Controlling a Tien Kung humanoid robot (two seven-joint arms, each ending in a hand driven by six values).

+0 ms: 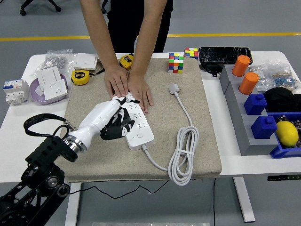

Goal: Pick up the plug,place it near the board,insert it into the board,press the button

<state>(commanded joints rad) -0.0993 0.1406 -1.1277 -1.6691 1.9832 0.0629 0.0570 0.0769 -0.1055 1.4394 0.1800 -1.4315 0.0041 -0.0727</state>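
Counting across the white table (pixel 28 127): one beige mat (pixel 197 141), one white power strip (pixel 137 126) lying on it, one coiled white cable (pixel 183 153) ending in a grey-white wall plug (pixel 174 88), two yellow tape measures (pixel 80 77), two colour cubes (pixel 176 62), two orange cylinders (pixel 248 82), two blue blocks (pixel 255 103), one yellow lemon-like fruit (pixel 287 133) and one purple dish (pixel 37 94) holding white switch plates. A person stands at the far side with both hands (pixel 127 87) laid flat, side by side, on the far end of the power strip. Only one robot hand shows: the left hand (pixel 114 117), white on the back and dark on the palm side, reaches in from the lower left and is beside the left edge of the strip, its fingertips (pixel 128 100) close to or touching the person's nearer hand. Its fingers are curled downward beside the strip around something dark beneath the palm; the black adapter plug cannot be made out apart from the hand, so I cannot tell whether it is gripped or merely covered. A loop of black cord (pixel 40 120) arcs over the robot's forearm. Near the strip's closest end, its button (pixel 139 136) is uncovered and untouched.
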